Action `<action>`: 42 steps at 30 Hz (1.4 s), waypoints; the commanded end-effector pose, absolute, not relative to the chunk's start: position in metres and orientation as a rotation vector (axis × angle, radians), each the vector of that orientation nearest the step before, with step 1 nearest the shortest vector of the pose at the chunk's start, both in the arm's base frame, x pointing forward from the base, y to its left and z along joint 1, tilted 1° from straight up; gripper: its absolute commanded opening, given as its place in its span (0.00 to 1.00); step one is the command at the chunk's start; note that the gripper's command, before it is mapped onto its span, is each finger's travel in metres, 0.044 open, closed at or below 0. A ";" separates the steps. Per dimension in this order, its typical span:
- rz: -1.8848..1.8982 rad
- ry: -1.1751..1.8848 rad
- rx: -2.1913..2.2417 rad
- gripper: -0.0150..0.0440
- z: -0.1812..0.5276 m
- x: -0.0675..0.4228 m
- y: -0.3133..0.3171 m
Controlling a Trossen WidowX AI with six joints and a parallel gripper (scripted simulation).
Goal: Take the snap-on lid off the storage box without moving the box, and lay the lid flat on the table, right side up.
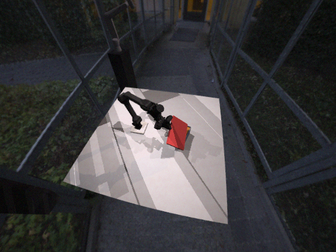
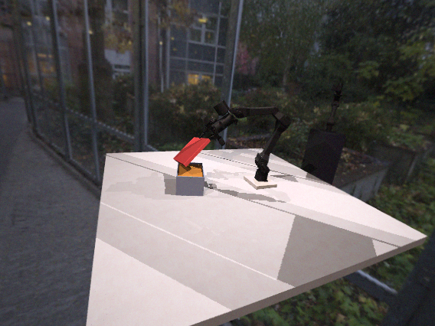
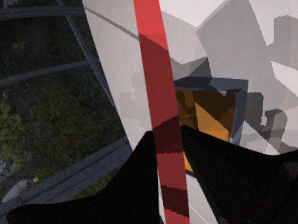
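My gripper [image 1: 169, 123] [image 2: 207, 137] [image 3: 165, 133] is shut on one edge of the red lid [image 1: 177, 133] [image 2: 191, 151] [image 3: 156, 70]. The lid is tilted steeply, its held edge high and its far edge low over the box. The grey storage box [image 2: 189, 184] [image 1: 188, 130] [image 3: 229, 86] stands on the table [image 1: 165, 183] [image 2: 214, 245] with its orange inside [image 2: 190, 171] [image 3: 209, 115] showing. In the top view the lid hides most of the box. In the wrist view the lid shows edge-on as a red strip between my dark fingers.
The arm's base stands on a small white plate [image 1: 139, 128] [image 2: 260, 182] beside the box. A dark post [image 1: 122, 69] [image 2: 323, 153] stands at the table's back edge. Metal fence frames surround the table.
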State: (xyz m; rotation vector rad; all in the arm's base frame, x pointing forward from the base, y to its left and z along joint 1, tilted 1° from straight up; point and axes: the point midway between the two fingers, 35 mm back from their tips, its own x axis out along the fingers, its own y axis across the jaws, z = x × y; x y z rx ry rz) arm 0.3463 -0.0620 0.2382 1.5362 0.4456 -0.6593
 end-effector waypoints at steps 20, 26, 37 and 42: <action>-0.652 0.443 1.533 0.25 0.240 0.339 -0.106; -0.653 0.443 1.532 0.25 0.240 0.337 -0.118; -0.653 0.443 1.530 0.25 0.240 0.333 -0.140; -0.654 0.443 1.529 0.25 0.241 0.331 -0.149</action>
